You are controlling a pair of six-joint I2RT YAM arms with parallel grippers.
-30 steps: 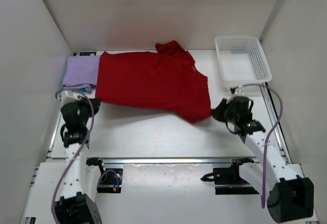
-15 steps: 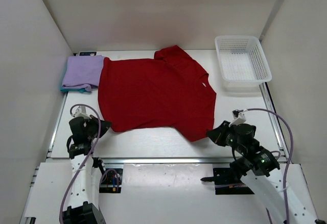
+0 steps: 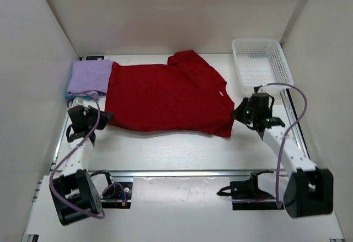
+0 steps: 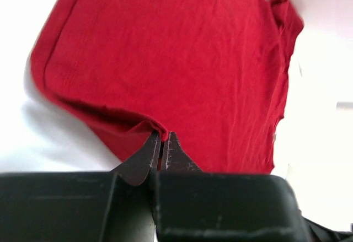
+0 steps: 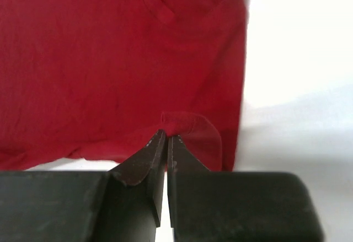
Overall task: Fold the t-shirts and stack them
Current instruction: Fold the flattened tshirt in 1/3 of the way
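Note:
A red t-shirt (image 3: 165,96) lies spread on the white table, neck to the right. My left gripper (image 3: 102,118) is shut on its near left corner; the left wrist view shows the hem (image 4: 138,123) pinched between the closed jaws (image 4: 163,137). My right gripper (image 3: 238,115) is shut on the near right corner; the right wrist view shows a fold of red cloth (image 5: 185,122) at the closed jaws (image 5: 167,136). A folded lilac t-shirt (image 3: 88,76) lies at the back left, its right edge under the red shirt.
A white mesh basket (image 3: 260,41) stands at the back right, just beyond my right gripper. White walls close in the table on the left, back and right. A metal rail (image 3: 182,172) runs along the near edge.
Both grippers drew the red shirt toward the near edge, then carried its corners back toward the far side. The shirt now has its near side lifted off the table.

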